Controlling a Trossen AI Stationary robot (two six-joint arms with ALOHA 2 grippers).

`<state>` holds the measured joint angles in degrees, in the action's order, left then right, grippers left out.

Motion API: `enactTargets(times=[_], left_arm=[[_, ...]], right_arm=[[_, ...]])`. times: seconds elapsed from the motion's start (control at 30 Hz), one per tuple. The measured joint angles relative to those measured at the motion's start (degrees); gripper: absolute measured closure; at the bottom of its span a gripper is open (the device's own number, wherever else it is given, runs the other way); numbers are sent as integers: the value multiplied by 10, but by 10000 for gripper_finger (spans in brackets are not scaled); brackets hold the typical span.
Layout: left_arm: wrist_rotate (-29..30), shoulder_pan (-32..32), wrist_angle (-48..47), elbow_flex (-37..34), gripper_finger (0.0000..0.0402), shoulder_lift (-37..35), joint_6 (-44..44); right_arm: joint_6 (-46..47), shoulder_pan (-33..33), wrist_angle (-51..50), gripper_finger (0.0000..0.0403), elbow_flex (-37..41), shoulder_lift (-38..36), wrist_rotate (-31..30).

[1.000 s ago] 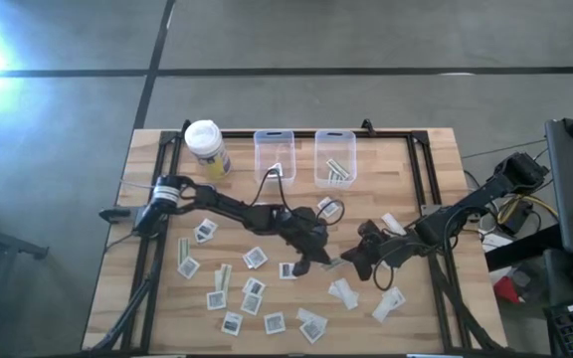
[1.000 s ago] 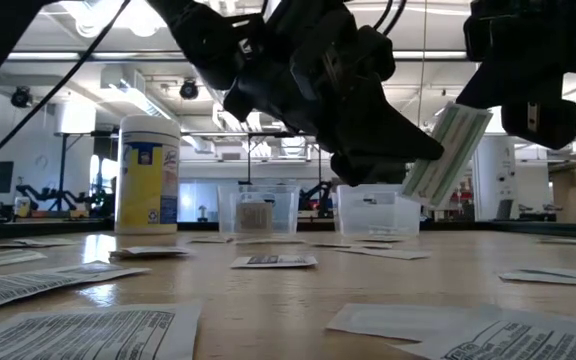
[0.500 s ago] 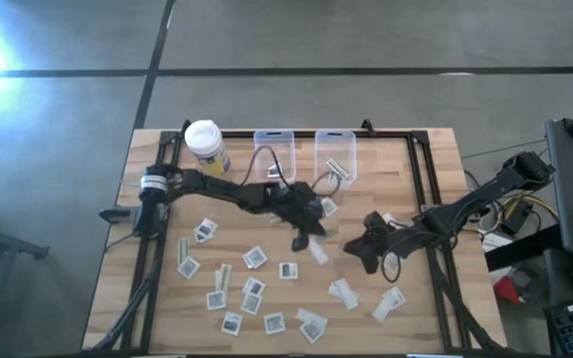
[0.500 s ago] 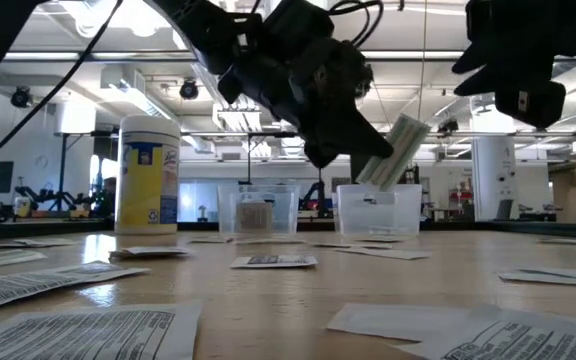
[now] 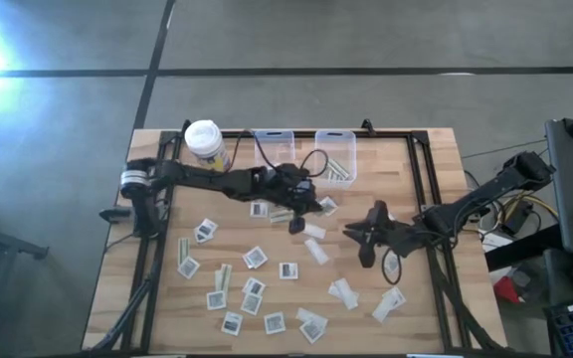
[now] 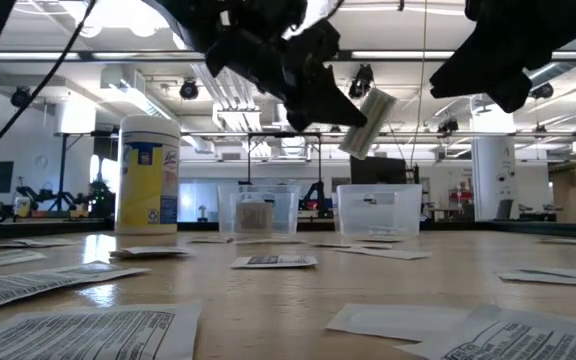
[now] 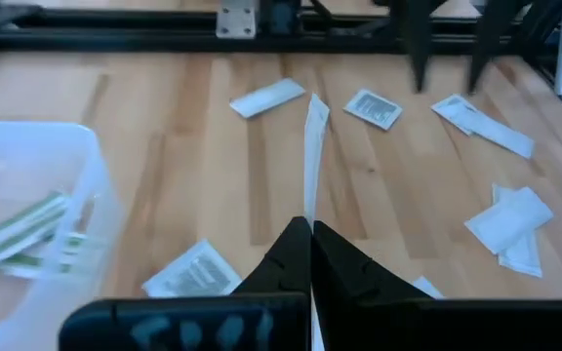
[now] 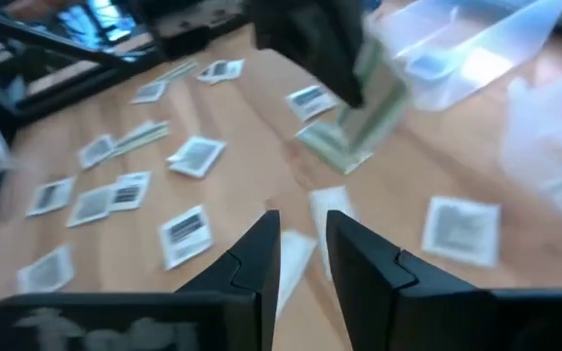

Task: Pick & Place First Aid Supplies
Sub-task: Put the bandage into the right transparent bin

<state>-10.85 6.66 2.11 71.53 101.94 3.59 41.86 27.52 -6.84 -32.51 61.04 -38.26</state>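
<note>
Since the earlier frame, the left claw (image 5: pixel 296 221) has carried a narrow greenish-white strip packet (image 6: pixel 360 108) toward upper centre, clenched on it above the wooden counter (image 5: pixel 436 174), near two clear rectangular plastic bins (image 5: pixel 334 149). Right claw (image 5: pixel 368 242), centre-right, is parted and holds nothing. Print on the yellow white-lidded canister (image 6: pixel 148 175) is unreadable. Small flat white packets (image 5: pixel 255 258) litter the lower counter.

White-green strip (image 6: pixel 365 108); yellow container (image 5: pixel 210 149), white lid.

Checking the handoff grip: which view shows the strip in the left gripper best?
Low view: the strip hangs tilted from the shut left gripper, clear against the room. Left wrist sees it edge-on, right wrist blurred, high view barely at all.
</note>
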Motion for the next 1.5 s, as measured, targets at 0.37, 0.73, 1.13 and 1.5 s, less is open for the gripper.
enactTargets(times=[0.37,0.73,1.13,1.5], left_arm=[[5,-9,207,-175,401,-115,4],[5,-25,267,-226,401,-128,18],[5,-26,281,-231,402,-128,28],[4,-26,282,-231,402,-128,28]], right_arm=[[-128,-58,86,243,0,12,5],[-350,-125,302,213,-2,80,78],[-409,-147,360,215,-39,149,124],[-411,-152,260,314,-103,183,128]])
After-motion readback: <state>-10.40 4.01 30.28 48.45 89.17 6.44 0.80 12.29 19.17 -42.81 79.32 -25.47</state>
